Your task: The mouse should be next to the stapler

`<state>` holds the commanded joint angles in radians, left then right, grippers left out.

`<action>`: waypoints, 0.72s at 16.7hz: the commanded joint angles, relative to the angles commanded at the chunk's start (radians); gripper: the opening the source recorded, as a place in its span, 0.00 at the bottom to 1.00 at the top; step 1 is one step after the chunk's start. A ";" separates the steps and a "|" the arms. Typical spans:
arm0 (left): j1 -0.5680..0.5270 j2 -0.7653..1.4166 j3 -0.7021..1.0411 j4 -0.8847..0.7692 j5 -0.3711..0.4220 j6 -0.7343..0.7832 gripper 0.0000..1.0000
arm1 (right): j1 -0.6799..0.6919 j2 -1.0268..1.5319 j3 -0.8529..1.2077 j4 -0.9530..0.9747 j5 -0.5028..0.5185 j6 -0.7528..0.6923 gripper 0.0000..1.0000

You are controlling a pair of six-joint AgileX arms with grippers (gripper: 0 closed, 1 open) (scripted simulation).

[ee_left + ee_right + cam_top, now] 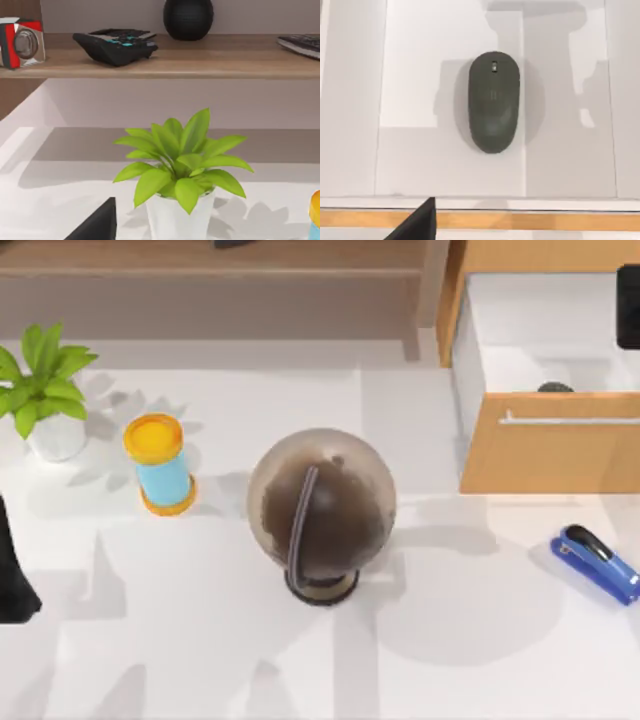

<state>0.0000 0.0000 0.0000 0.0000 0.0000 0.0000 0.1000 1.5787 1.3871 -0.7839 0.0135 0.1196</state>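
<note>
Right gripper: a dark part of it shows at the top view's right edge, above the open drawer; whether its fingers are apart or together cannot be told. A dark corner of it also sits low in the right wrist view.
Right arm purpose: judged to be poised over the drawer because the mouse lies inside it and must be lifted out before it can go anywhere.
Mouse: dark grey, rounded, lying flat and alone on the drawer's white floor; in the top view just its dome peeps over the drawer's front panel.
Drawer: pulled open, wooden front with a pale handle bar, white interior; open so the mouse can be reached from above.
Stapler: blue with a black top arm, lying on the white table in front of the drawer, well apart from the mouse.
Task status: not yet done; mouse in the drawer, stapler outside it.
Globe: large dark globe on a stand, well apart from the drawer toward the table's middle; not a task item.
Cylinder: blue with a yellow lid, beyond the globe from the drawer.
Plant: green, in a white pot, farthest from the drawer.
Left gripper: parked at the table's left edge, far from the drawer; finger state cannot be told.
</note>
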 joint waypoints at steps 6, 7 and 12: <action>0.000 0.000 0.000 0.000 0.000 0.000 1.00 | 0.028 0.519 0.454 -0.252 0.006 0.039 1.00; 0.000 0.000 0.000 0.000 0.000 0.000 1.00 | 0.031 0.588 0.514 -0.285 0.007 0.044 1.00; 0.000 0.000 0.000 0.000 0.000 0.000 1.00 | 0.036 0.816 0.724 -0.392 0.008 0.064 1.00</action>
<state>0.0000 0.0000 0.0000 0.0000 0.0000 0.0000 0.1362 2.3947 2.1108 -1.1761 0.0210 0.1833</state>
